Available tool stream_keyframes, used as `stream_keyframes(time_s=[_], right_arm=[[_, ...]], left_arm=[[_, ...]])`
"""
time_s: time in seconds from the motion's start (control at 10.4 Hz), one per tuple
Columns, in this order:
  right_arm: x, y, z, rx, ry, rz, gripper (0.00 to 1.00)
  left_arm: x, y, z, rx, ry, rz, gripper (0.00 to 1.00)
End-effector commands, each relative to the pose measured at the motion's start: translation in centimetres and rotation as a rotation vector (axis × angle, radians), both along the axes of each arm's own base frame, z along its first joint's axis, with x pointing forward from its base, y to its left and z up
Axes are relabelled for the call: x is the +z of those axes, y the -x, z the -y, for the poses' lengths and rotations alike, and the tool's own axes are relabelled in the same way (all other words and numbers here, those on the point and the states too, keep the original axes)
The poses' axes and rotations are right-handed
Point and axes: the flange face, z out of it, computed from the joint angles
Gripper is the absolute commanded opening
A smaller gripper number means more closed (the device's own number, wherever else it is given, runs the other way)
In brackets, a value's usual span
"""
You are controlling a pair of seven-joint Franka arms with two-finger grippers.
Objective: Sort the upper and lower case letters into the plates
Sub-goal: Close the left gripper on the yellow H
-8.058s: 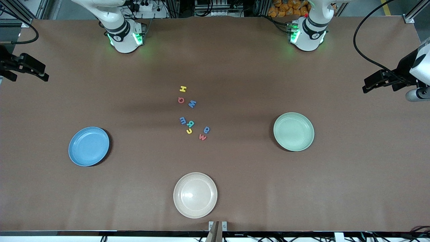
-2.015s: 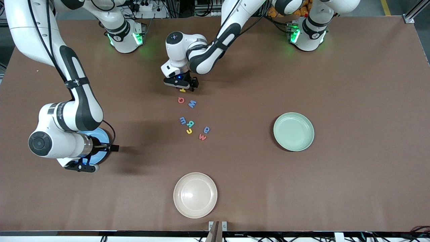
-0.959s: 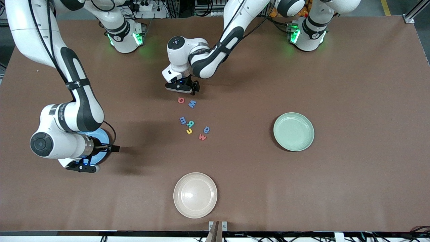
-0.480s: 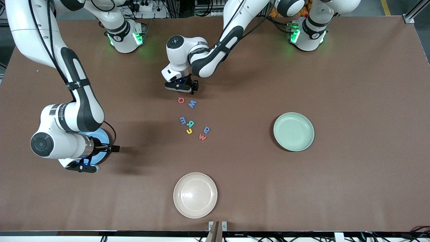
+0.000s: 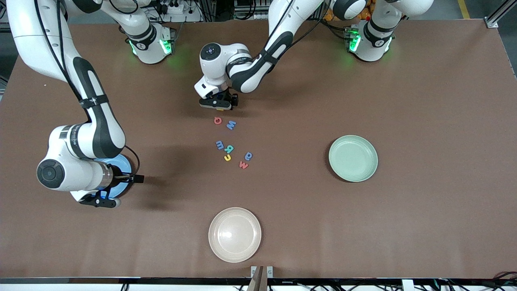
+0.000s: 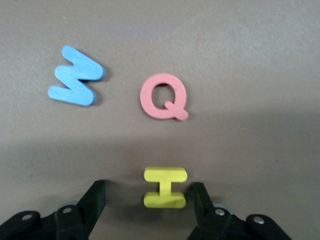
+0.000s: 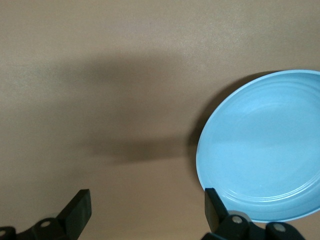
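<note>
Left tool (image 6: 165,197) brackets yellow H (image 6: 165,187), fingers not touching; right tool (image 7: 145,207) waits wide open.

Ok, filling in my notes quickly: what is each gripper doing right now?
Left gripper: fingers either side of the yellow H, small gaps showing, not gripping yet.
Right gripper: open, empty, at the light blue plate.

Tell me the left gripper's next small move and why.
Probably finish closing on the yellow H. In the left wrist view the left gripper straddles it, with gaps on both sides, so nothing is gripped yet; the red Q and blue W lie clear of the fingers. The right gripper waits, open, by the blue plate.
</note>
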Motion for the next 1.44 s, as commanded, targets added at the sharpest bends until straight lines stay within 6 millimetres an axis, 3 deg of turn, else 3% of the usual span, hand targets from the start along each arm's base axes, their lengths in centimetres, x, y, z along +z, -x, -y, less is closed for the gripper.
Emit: stream_keyframes(time_s=[0.0, 0.1, 0.19, 0.67, 1.34], right_arm=[[0.0, 0.0, 0.1, 0.004, 0.005, 0.005, 1.00], [0.0, 0.0, 0.1, 0.004, 0.005, 0.005, 1.00], [0.0, 0.0, 0.1, 0.004, 0.005, 0.005, 1.00], [-0.2, 0.0, 0.1, 0.004, 0.005, 0.002, 1.00], [-0.3, 0.1, 0.1, 0.004, 0.005, 0.000, 1.00]], left_arm=[[0.6, 0.4, 0.0, 0.020, -0.015, -0.022, 0.68], [0.5, 0.2, 0.0, 0.017, -0.016, -0.019, 0.64], [0.5, 0.0, -0.1, 0.015, -0.016, -0.020, 0.46], [0.1, -0.6, -0.4, 0.016, -0.024, -0.013, 0.45], [-0.1, -1.3, -0.7, -0.130, -0.030, 0.003, 0.46]])
